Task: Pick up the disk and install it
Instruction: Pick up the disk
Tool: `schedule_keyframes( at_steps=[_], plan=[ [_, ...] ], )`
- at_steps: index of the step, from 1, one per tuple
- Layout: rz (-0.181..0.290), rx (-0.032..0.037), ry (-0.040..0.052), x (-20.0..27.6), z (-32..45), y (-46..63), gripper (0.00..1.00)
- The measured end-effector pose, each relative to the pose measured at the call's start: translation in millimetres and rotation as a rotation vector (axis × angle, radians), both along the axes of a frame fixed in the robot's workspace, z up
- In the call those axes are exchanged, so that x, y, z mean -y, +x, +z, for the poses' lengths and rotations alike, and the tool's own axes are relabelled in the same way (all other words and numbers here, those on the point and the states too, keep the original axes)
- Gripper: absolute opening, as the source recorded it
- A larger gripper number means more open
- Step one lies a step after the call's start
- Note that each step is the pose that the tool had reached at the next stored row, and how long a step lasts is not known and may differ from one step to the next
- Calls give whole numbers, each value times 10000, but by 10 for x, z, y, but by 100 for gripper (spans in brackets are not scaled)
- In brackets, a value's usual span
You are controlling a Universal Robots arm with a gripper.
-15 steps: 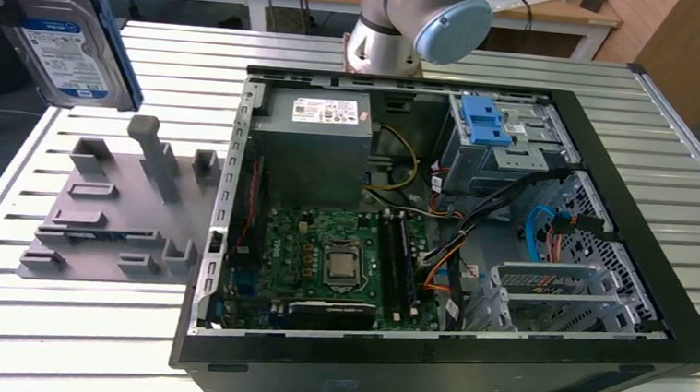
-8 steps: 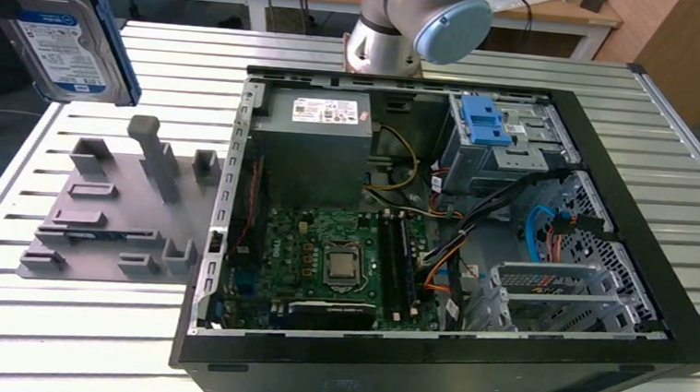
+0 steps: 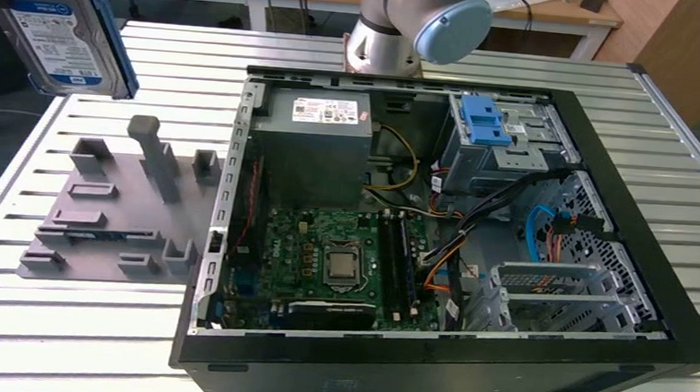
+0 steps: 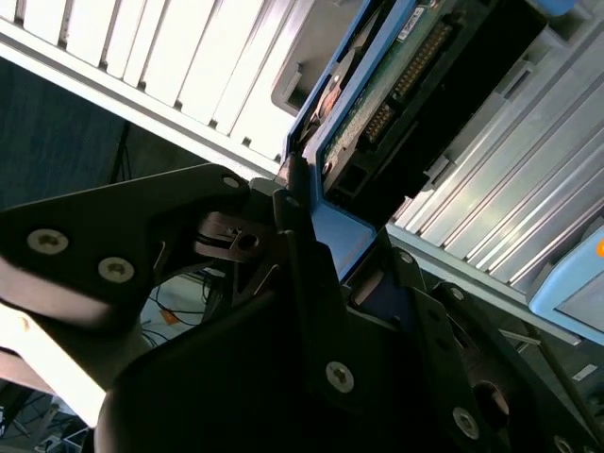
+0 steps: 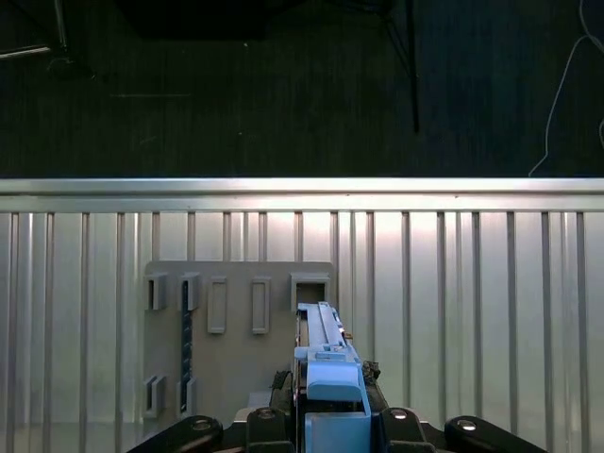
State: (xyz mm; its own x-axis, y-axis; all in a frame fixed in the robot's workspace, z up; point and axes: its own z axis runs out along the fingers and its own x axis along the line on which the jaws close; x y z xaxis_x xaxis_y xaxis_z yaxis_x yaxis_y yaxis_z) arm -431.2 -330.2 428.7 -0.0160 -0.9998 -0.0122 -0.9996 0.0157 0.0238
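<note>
One disk [image 3: 56, 23] hangs above the grey fixture [image 3: 115, 207], apparently clamped in the hand [image 5: 335, 420].

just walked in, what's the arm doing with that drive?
The arm's end effector is clamped on the disk by its blue carrier frame, holding it in the air over the grey fixture plate, at the exterior view's left. The open computer case sits beside the plate on the slatted table; the disk is not in it yet.
</note>
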Motion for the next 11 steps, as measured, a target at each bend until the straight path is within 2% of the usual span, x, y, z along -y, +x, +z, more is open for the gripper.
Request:
schedule_keyframes(
  at_steps=[11],
  plan=[
    [0, 0, 0, 0, 139, 0, 36]
  ],
)
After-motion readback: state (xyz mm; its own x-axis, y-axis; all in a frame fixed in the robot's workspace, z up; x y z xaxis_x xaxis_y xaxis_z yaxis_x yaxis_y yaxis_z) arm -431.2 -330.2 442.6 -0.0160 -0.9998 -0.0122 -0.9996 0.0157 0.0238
